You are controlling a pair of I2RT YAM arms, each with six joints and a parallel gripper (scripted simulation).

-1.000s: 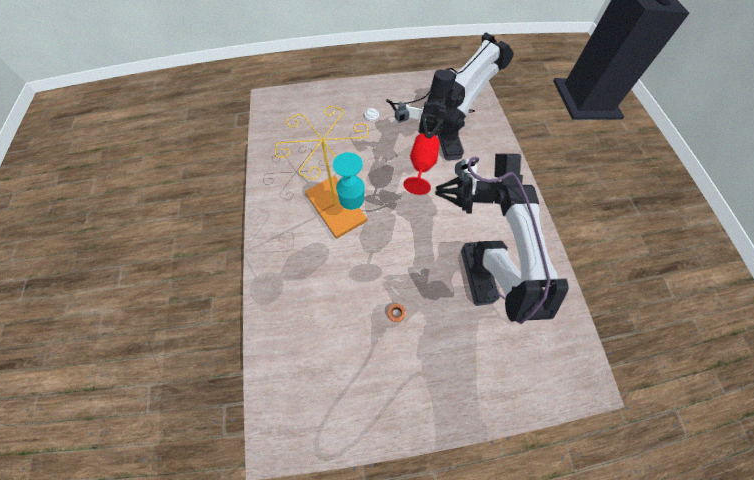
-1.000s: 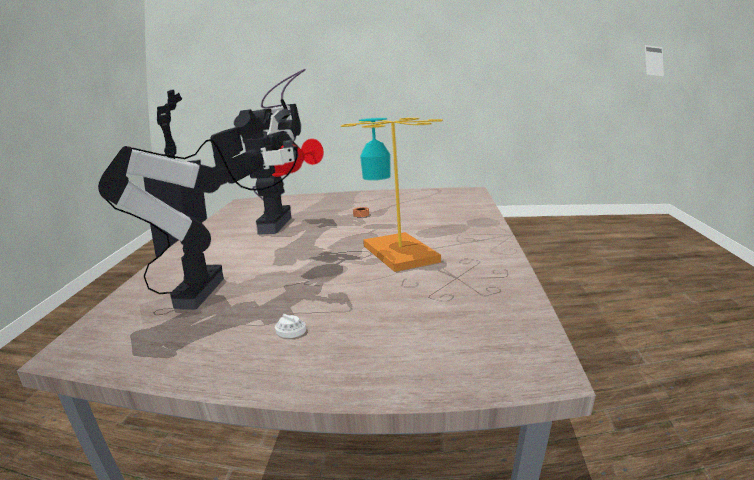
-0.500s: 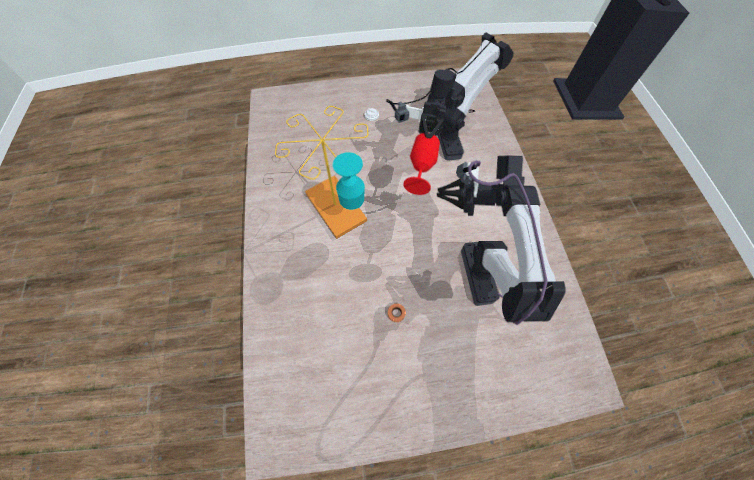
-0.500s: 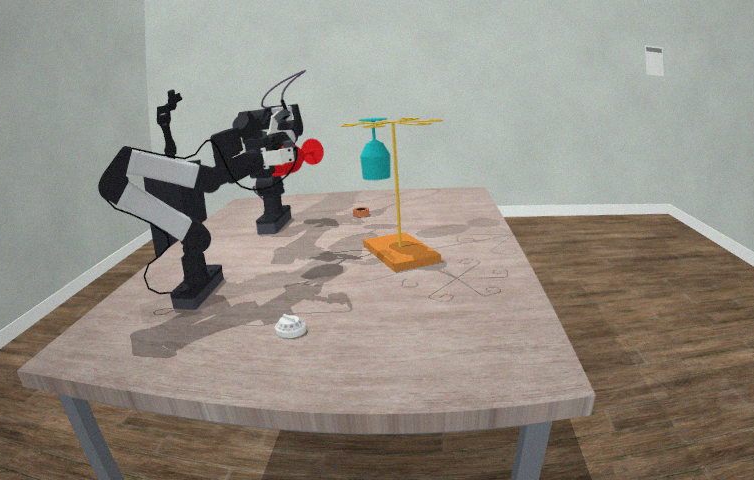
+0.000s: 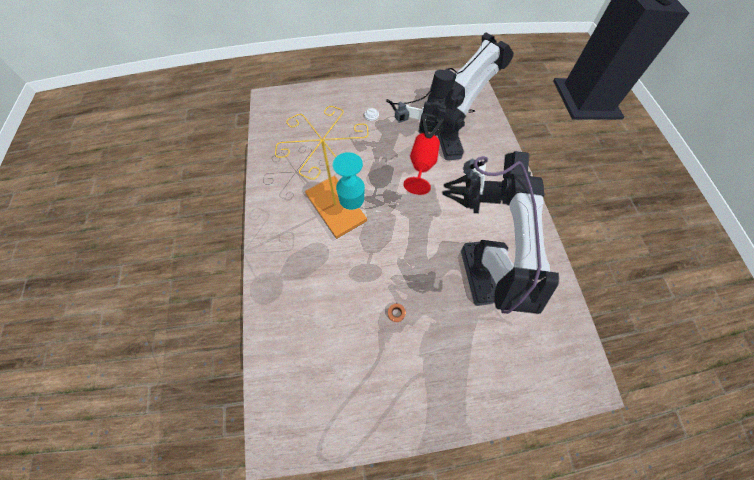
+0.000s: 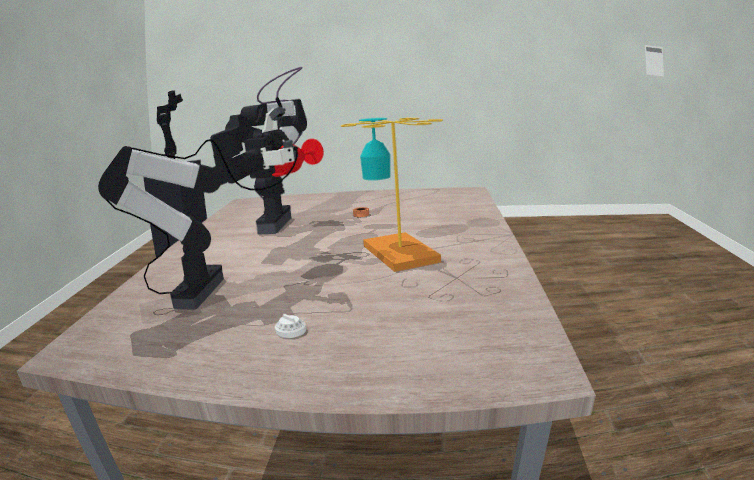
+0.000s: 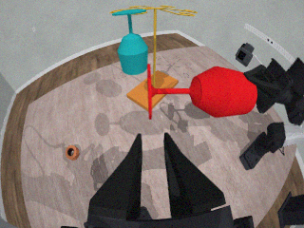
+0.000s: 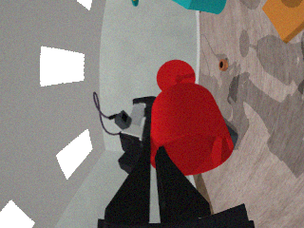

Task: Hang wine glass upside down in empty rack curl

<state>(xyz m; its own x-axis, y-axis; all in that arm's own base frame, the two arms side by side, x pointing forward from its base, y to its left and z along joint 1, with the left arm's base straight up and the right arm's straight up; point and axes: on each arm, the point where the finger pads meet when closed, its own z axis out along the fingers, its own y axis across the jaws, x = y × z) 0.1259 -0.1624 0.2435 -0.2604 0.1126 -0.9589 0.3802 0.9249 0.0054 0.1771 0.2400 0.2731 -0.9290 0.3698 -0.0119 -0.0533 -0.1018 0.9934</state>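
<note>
The red wine glass (image 5: 424,153) (image 6: 311,151) (image 7: 222,92) (image 8: 187,119) is held in the air, roughly on its side. My right gripper (image 5: 430,133) (image 8: 152,140) is shut on its bowl at the rim end. My left gripper (image 5: 445,193) (image 7: 152,137) is partly open and empty, a little apart from the stem and foot. The teal glass (image 5: 350,193) (image 6: 375,160) (image 7: 134,57) hangs upside down and straight from one curl of the yellow wire rack (image 5: 327,172) (image 6: 396,190) (image 7: 155,47). The rack's other curls are empty.
The rack's orange base (image 5: 339,224) (image 6: 402,258) (image 7: 139,97) stands on the table (image 5: 310,386) (image 6: 429,356). A brown ring (image 5: 396,319) (image 6: 361,214) and a white dial (image 5: 371,114) (image 6: 290,328) lie on the table. The two arms face each other closely around the red glass.
</note>
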